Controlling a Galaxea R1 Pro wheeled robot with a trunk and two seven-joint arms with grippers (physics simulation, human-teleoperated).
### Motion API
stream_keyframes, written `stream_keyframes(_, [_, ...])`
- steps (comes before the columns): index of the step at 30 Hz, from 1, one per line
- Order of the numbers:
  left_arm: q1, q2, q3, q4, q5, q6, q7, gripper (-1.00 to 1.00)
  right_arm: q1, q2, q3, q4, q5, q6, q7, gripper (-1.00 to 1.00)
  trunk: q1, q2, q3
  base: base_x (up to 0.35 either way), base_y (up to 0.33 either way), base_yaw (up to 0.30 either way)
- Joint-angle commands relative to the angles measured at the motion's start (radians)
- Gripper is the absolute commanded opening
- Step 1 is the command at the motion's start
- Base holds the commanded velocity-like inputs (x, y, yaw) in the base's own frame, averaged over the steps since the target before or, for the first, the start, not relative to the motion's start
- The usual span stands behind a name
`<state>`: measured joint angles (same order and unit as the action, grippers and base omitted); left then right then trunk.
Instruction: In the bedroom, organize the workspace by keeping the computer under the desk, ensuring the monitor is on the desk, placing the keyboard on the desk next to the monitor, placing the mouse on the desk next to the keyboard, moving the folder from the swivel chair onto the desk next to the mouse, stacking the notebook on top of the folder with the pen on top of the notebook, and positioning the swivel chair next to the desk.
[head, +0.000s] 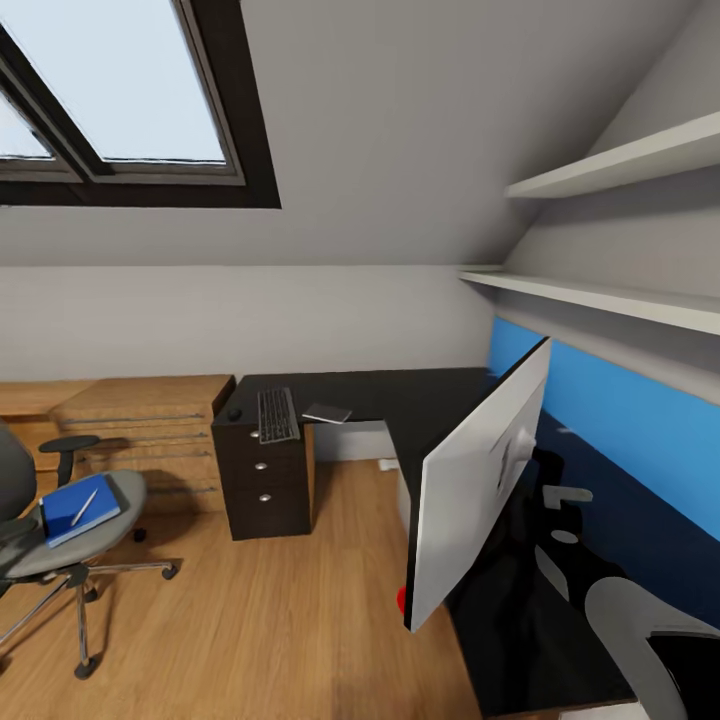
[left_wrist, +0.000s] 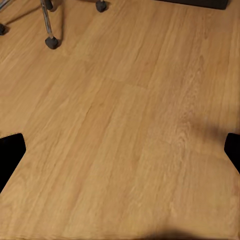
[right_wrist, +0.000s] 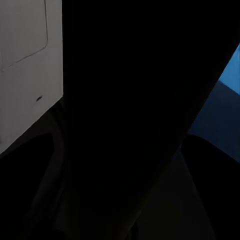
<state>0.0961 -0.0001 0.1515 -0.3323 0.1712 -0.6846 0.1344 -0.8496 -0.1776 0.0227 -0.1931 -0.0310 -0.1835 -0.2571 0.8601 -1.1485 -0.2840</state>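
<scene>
The black-topped desk (head: 400, 400) has a blue back panel (head: 620, 420). Over it my right gripper holds the monitor (head: 470, 480) at an angle, its light grey back toward me and a red light (head: 401, 598) at its low corner. At the desk's far end lie the keyboard (head: 277, 414), the mouse (head: 234, 413) and the notebook (head: 327, 413). At left, the swivel chair (head: 60, 560) carries the blue folder (head: 70, 512) with the pen (head: 84, 507) on top. My left gripper (left_wrist: 120, 155) hangs open over the bare floor. My right arm (head: 640, 640) reaches behind the monitor (right_wrist: 25, 65); its fingers are lost in darkness.
A black drawer unit (head: 265, 480) stands under the desk's far end, with a light oak chest of drawers (head: 140, 430) beside it. Two white shelves (head: 610, 295) run along the right wall above the desk. Wooden floor (head: 250, 620) lies between chair and desk.
</scene>
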Motion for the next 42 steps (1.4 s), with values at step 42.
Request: stream_keyframes(42, [0.000,0.011,-0.001,-0.002,0.004,-0.001,0.004,1.00,0.000,0.001,0.017,0.001,-0.007,-0.004,0.001,-1.00,0.000,-0.001,-0.001,0.000,-0.261,0.014])
